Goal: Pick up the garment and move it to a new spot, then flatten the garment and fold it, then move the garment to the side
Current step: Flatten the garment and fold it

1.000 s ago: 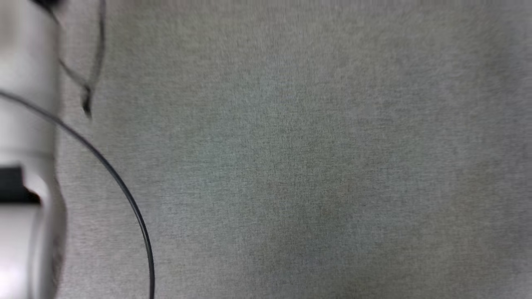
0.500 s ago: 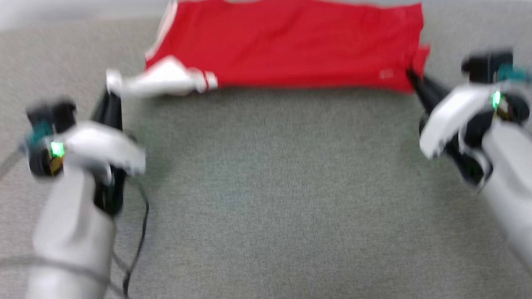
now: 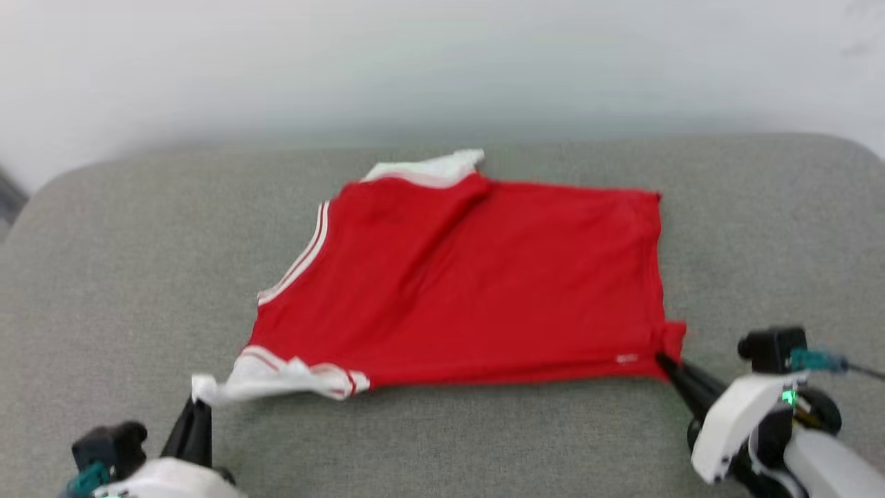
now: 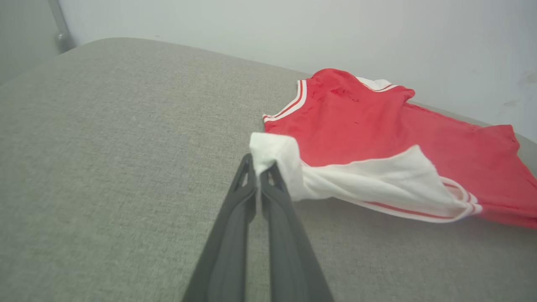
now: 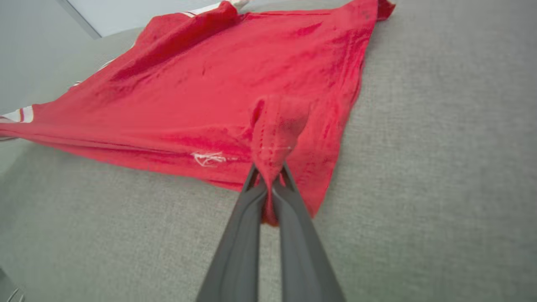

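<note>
The garment (image 3: 470, 283), bright red with white striped end sections, lies spread on the grey fabric surface (image 3: 442, 436). My left gripper (image 3: 199, 401) is shut on its white near-left corner, which is lifted slightly; the left wrist view shows the white corner of the garment (image 4: 377, 138) pinched between my left gripper's (image 4: 259, 167) tips. My right gripper (image 3: 665, 360) is shut on the red near-right corner. In the right wrist view a bunched red fold of the garment (image 5: 218, 84) rises from my right gripper's (image 5: 269, 176) closed tips.
The grey surface has rounded far corners (image 3: 62, 187) and ends against a pale wall (image 3: 442, 62). A pale pole (image 4: 58, 25) stands by the wall at the far left. Bare grey fabric lies on all sides of the garment.
The head camera has swung upward, so the whole picture has shifted from bare grey fabric to the garment and wall. Both grippers keep their hold on the garment's near corners.
</note>
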You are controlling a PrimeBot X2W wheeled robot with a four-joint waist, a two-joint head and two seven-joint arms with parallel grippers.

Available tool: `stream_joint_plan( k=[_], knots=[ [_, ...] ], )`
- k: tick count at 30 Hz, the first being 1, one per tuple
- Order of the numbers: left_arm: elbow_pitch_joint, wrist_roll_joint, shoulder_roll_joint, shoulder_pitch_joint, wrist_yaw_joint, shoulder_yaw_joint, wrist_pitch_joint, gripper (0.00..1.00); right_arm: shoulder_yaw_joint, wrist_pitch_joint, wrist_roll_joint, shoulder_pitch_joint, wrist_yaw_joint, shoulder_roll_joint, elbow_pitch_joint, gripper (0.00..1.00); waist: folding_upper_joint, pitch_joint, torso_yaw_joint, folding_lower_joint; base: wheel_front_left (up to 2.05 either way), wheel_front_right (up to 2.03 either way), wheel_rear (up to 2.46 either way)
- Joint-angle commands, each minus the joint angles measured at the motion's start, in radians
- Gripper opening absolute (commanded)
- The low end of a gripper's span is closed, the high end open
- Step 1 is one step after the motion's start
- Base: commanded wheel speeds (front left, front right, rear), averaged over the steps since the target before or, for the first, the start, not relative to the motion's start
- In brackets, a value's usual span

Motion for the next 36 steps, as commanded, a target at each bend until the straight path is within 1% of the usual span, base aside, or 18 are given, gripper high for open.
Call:
stream_joint_plan(
  k=[1, 7, 8, 11, 12, 13, 14, 15, 16, 17, 22, 27, 32, 36],
  knots=[
    [-0.04, -0.004, 0.007, 0.041, 0.014, 0.004, 0.019, 0.0, -0.015, 0.005, -0.017, 0.04, -0.002, -0.016, -0.017, 0.0, 0.0, -0.026, 0.001, 0.0004, 0.0, 0.0, 0.0],
    [-0.223, -0.018, 0.005, 0.217, 0.075, 0.009, 0.103, 0.0, -0.1, 0.049, -0.069, 0.213, -0.002, -0.024, -0.12, 0.0, 0.0, -0.055, 0.011, 0.0004, 0.0, 0.0, 0.0],
    [-0.223, -0.018, 0.005, 0.217, 0.075, 0.009, 0.103, 0.0, -0.1, 0.049, -0.069, 0.213, -0.002, -0.024, -0.12, 0.0, 0.0, -0.055, 0.011, 0.0004, 0.0, 0.0, 0.0],
    [-0.313, -0.023, 0.008, 0.287, 0.112, 0.016, 0.151, 0.0, -0.174, 0.076, -0.104, 0.301, -0.002, -0.024, -0.18, 0.0, 0.0, -0.062, 0.019, 0.0004, 0.0, 0.0, 0.0],
    [-0.375, -0.025, 0.01, 0.315, 0.133, 0.014, 0.182, 0.0, -0.234, 0.095, -0.133, 0.356, -0.002, -0.019, -0.23, 0.0, 0.0, -0.058, 0.028, 0.0004, 0.0, 0.0, 0.0],
    [-0.375, -0.025, 0.01, 0.315, 0.133, 0.014, 0.182, 0.0, -0.234, 0.095, -0.133, 0.356, -0.002, -0.019, -0.23, 0.0, 0.0, -0.058, 0.028, 0.0004, 0.0, 0.0, 0.0],
    [-0.405, -0.024, 0.008, 0.315, 0.137, 0.011, 0.189, 0.0, -0.265, 0.107, -0.148, 0.379, -0.002, -0.015, -0.254, 0.0, 0.0, -0.053, 0.034, 0.0004, 0.0, 0.0, 0.0],
    [-0.443, -0.021, 0.004, 0.302, 0.146, 0.004, 0.2, 0.0, -0.322, 0.133, -0.179, 0.412, -0.002, 0.009, -0.305, 0.0, 0.0, -0.05, 0.039, 0.0004, 0.0, 0.0, 0.0],
    [-0.443, -0.021, 0.004, 0.302, 0.146, 0.004, 0.2, 0.0, -0.322, 0.133, -0.179, 0.412, -0.002, 0.009, -0.305, 0.0, 0.0, -0.05, 0.039, 0.0004, 0.0, 0.0, 0.0],
    [-0.458, -0.018, 0.003, 0.287, 0.146, -0.001, 0.202, 0.0, -0.353, 0.146, -0.198, 0.423, -0.002, 0.024, -0.33, 0.0, 0.0, -0.048, 0.042, 0.0004, 0.0, 0.0, 0.0],
    [-0.456, -0.001, 0.009, 0.177, 0.127, -0.034, 0.214, 0.0, -0.454, 0.225, -0.283, 0.426, -0.002, 0.091, -0.43, 0.0, 0.0, -0.026, 0.04, 0.0004, 0.0, 0.0, 0.0],
    [-0.386, 0.0, 0.013, 0.036, 0.09, -0.063, 0.219, 0.0, -0.52, 0.284, -0.357, 0.378, -0.001, 0.135, -0.483, 0.0, 0.0, 0.014, 0.033, 0.0004, 0.0, 0.0, 0.0],
    [-0.269, -0.019, -0.001, -0.095, 0.054, -0.07, 0.197, 0.0, -0.529, 0.328, -0.389, 0.31, -0.001, 0.157, -0.484, 0.0, 0.0, 0.084, 0.018, 0.0004, 0.0, 0.0, 0.0],
    [-0.153, -0.026, -0.01, -0.189, 0.022, -0.086, 0.187, 0.0, -0.495, 0.349, -0.401, 0.245, -0.001, 0.147, -0.457, 0.0, 0.0, 0.139, 0.012, 0.0004, 0.0, 0.0, 0.0]
  ],
)
